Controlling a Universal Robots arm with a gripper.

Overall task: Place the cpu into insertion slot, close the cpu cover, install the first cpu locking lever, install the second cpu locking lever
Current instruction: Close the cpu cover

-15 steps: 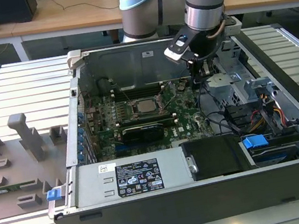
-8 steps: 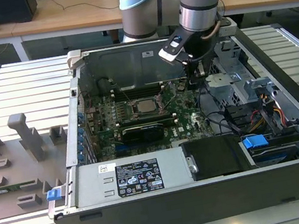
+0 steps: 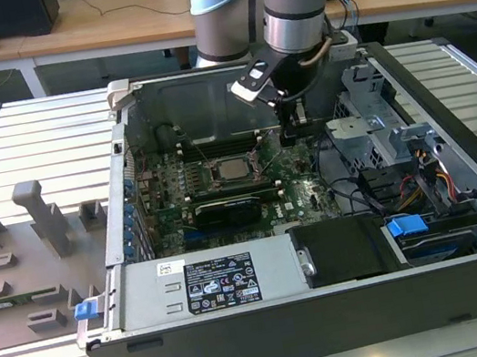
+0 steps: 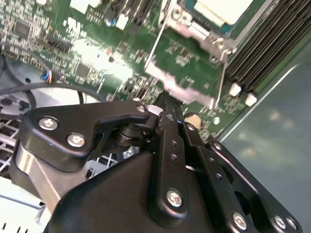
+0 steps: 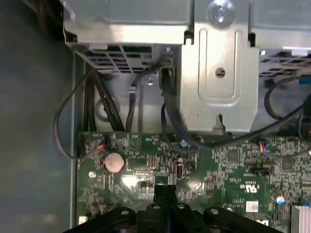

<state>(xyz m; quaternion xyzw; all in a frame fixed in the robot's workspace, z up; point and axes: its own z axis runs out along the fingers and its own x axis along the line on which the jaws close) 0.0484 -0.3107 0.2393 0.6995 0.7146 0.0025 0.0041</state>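
- A grey robot arm is reaching down from 12 o'clock in the exterior view into an open computer case, which is lying on its side on a slatted desk.
- The wrist is pointing almost straight down. The black claw is hanging low over the green motherboard, near the edge of the board that is facing a metal drive cage.
- In both wrist views the claw's two fingers are pressing together, with nothing showing between them.
- The cpu is sitting in its socket near the middle of the board, at about 8 o'clock from the claw, near it but apart. Its pale silver-grey square top is facing up.
- The cpu cover, a thin silvery frame, is appearing to lie around the chip. Whether it is latched cannot be told.
- Grey fixture blocks are standing on the desk at 9 o'clock from the case.
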